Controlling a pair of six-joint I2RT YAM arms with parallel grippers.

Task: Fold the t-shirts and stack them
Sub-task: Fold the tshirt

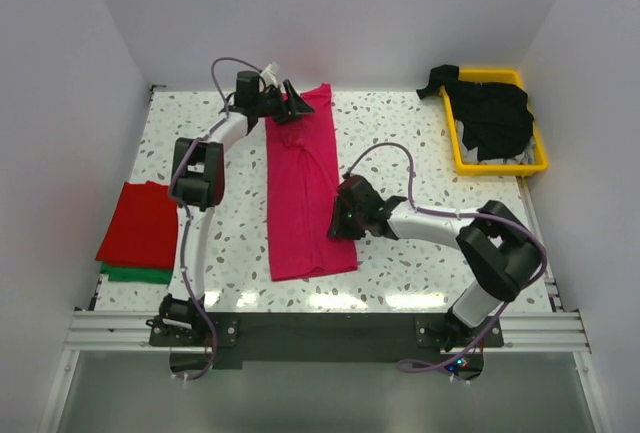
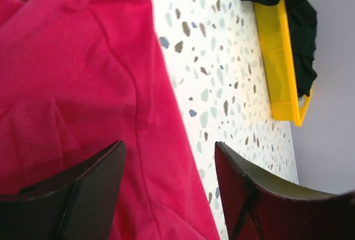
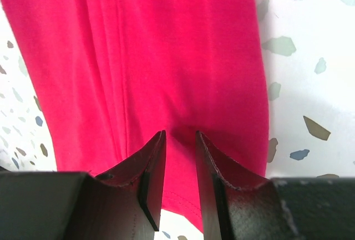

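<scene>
Wrist views alone show it: left gripper (image 2: 169,150) spread wide, empty; right gripper (image 3: 180,136) part open over the pink t-shirt (image 1: 300,193)

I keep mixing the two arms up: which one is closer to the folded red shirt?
Left. The left arm has its elbow just beside the red shirt; the right arm lies beyond the pink shirt, well away.

The magenta-pink t-shirt (image 1: 300,193) lies flat as a long narrow strip, its far end beneath the left gripper (image 1: 288,103). Its edge lies under the right gripper (image 1: 342,221). Well left of both, the folded red t-shirt (image 1: 140,223) tops the green t-shirt (image 1: 135,275). Far right, black t-shirts (image 1: 490,113) lie crumpled.
</scene>
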